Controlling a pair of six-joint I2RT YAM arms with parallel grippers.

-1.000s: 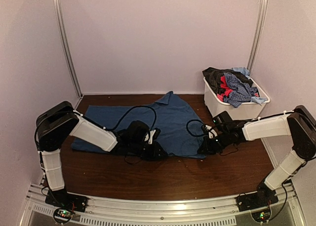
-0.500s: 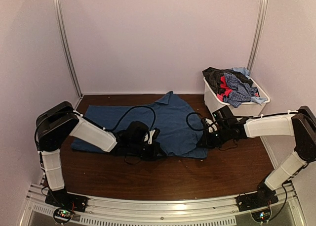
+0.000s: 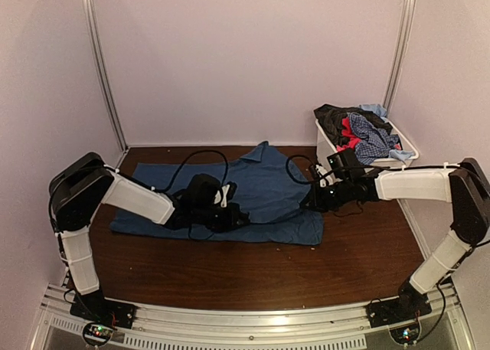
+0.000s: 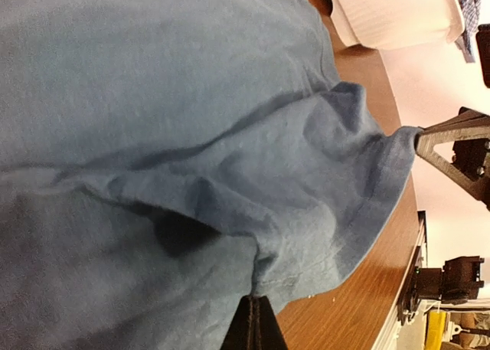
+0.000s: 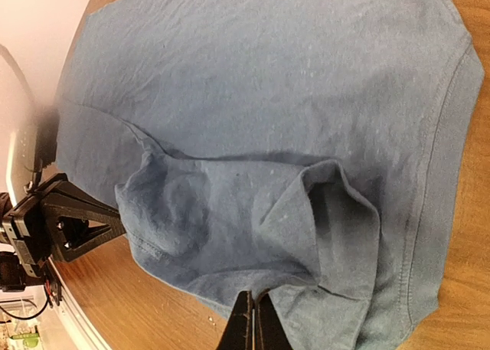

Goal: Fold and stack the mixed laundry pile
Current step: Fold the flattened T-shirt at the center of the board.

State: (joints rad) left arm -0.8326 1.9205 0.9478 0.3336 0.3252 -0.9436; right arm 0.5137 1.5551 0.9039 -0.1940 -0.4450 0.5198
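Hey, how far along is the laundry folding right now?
Done: nothing folded or stacked that shows. In hand: the dark-blue T-shirt lies spread on the table, and the left claw and right claw each pinch its near edge, bunching it up, apparently for a first fold. Left: the other clothes, heaped in the white bin.
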